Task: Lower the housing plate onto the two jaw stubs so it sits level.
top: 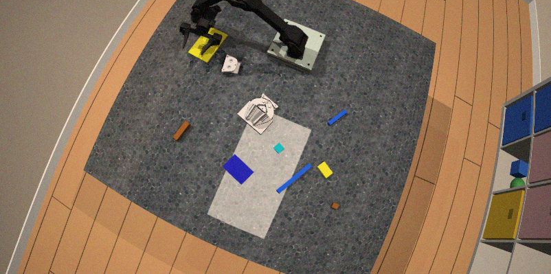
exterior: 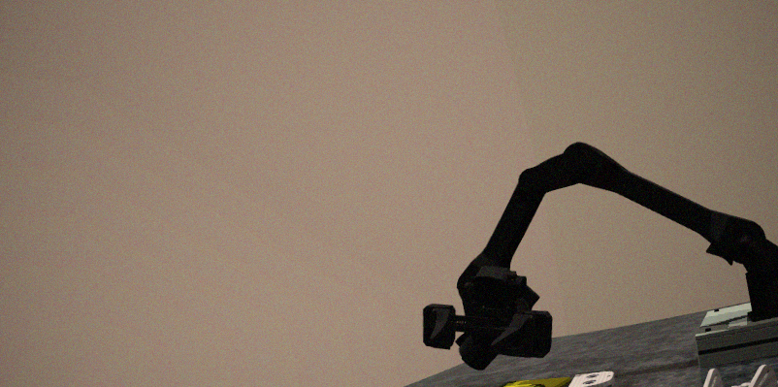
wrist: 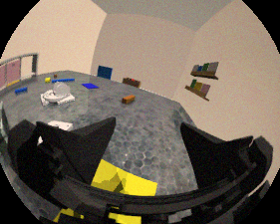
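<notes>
A small white plate with two round marks [top: 230,62] [exterior: 594,378] [wrist: 60,125], which looks like the housing plate, lies apart from the jaw assembly. The white jaw assembly [top: 257,115] [wrist: 56,100] stands at the grey mat's middle; two upright white prongs also show at the bottom right of the exterior view. Whether the jaws sit on their pins is too small to tell. My gripper [top: 193,50] [exterior: 465,340] [wrist: 148,123] is wide open with nothing between its fingers. It is raised over the area of the yellow sheet, to one side of the white plate and away from the assembly.
The yellow sheet [top: 198,50] [wrist: 140,185] lies near my gripper. A pale rectangle [top: 246,202] adjoins the assembly, with a dark blue sheet [top: 238,169] and a teal square [top: 279,147] on it. Blue bars, a yellow block [top: 324,169] and an orange-brown bar [top: 181,130] lie farther off.
</notes>
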`<state>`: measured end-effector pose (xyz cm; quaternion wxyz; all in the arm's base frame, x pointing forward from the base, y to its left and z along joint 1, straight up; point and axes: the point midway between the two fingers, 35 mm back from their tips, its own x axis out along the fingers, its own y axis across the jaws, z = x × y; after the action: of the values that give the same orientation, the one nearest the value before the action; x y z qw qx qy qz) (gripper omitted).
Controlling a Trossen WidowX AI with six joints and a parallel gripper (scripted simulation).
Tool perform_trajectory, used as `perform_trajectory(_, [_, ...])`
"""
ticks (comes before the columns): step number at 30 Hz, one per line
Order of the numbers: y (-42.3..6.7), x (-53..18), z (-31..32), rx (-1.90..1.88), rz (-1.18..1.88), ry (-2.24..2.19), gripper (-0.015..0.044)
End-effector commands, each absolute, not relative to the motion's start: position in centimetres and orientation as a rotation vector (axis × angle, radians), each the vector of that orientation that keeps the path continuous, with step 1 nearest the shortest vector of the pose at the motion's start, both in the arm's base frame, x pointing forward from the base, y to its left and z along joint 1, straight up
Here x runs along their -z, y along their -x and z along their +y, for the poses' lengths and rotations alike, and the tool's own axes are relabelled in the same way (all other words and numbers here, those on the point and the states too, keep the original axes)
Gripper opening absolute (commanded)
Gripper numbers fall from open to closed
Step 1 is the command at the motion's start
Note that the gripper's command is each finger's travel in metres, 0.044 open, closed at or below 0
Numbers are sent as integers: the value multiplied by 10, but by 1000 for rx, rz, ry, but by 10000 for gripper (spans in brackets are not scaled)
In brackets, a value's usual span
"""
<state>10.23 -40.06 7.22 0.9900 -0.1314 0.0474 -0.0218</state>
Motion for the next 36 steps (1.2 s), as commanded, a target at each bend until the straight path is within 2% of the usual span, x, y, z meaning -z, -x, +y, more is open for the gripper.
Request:
perform_trajectory(1, [-102,-72,-401,44,95,264,426])
perform_trajectory(2, [-103,-72,-400,40,98,266,440])
perform_trajectory(19, [-142,-76,-342,-336,356,494,440])
perform_trajectory(36, [-152,-75,-293,-696,633,754,440])
